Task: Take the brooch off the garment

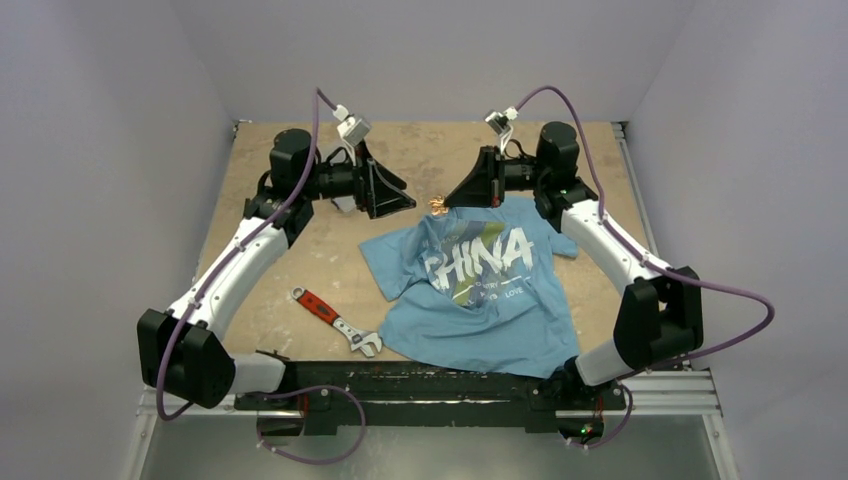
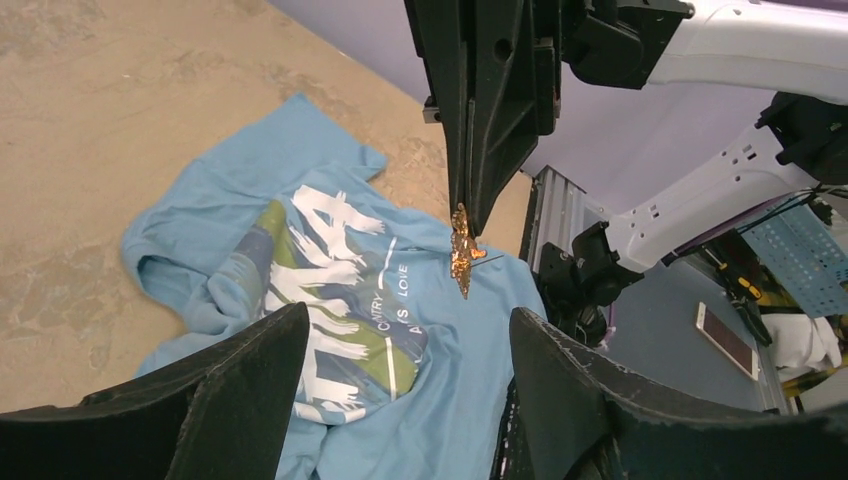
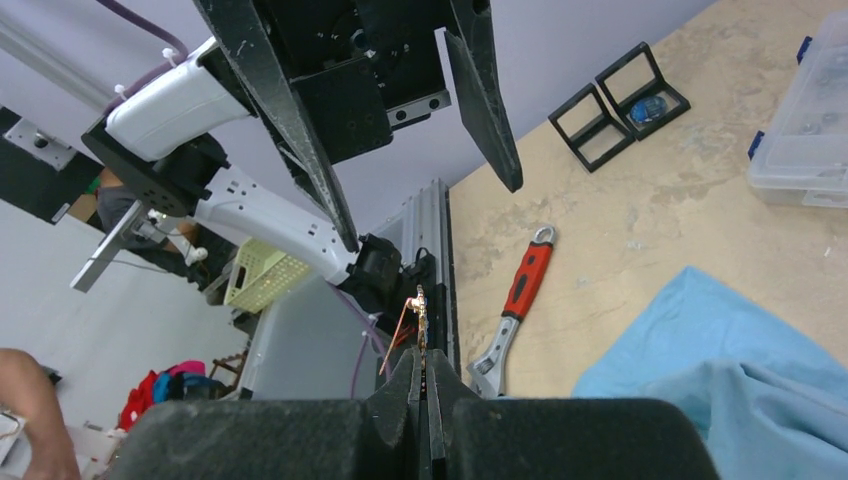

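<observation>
Above the table (image 1: 300, 260), the right gripper (image 3: 425, 385) pinched the brooch (image 3: 419, 312), apparently free of the garment (image 1: 490, 310); the left gripper (image 2: 400, 340) gaped with jaws wide, and reaching for the brooch with it seemed next.

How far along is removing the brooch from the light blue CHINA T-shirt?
Done: the small gold brooch is off the light blue T-shirt, no cloth attached. In hand: the right gripper is shut on it, holding it clear in the air. The left gripper is open, empty. Left: probably the left gripper taking hold of the brooch, then setting it down.
</observation>
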Tool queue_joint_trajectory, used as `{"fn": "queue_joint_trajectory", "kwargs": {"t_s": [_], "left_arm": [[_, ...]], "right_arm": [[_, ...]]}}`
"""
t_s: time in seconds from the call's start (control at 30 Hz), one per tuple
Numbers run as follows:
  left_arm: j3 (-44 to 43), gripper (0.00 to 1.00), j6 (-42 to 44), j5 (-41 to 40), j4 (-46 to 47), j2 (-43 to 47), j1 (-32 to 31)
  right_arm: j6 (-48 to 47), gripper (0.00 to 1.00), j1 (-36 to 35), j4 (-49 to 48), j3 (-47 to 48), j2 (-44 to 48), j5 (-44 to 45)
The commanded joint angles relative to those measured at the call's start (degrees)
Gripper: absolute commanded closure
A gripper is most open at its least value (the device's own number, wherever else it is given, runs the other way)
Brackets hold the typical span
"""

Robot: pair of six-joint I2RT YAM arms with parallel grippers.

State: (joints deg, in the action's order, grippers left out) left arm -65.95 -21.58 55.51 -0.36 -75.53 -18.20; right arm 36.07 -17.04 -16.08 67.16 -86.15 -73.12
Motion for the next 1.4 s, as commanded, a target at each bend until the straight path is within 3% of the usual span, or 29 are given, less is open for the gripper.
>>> {"fn": "queue_joint_trajectory", "kwargs": {"t_s": [0.0, 0.5, 0.9, 1.37], "left_arm": [[-0.56, 0.25, -2.56, 1.76, 3.38, 1.72, -1.92], [-2.94, 0.31, 2.23, -7.03, -3.95, 1.98, -9.59], [-2.73, 0.37, -1.66, -4.02, 3.81, 1.11, -10.02], [-2.86, 0.50, -0.51, -6.90, 3.91, -0.22, -10.19]], "right_arm": [[2.63, 1.00, -0.10, -1.14, 1.32, 3.05, -0.53], [3.30, 1.00, -0.97, -1.34, 0.71, 4.39, 0.24], [0.88, 1.00, -1.63, 0.90, 0.61, 4.76, 0.28], [-0.03, 1.00, -1.86, 1.48, 0.70, 4.76, -0.15]]}}
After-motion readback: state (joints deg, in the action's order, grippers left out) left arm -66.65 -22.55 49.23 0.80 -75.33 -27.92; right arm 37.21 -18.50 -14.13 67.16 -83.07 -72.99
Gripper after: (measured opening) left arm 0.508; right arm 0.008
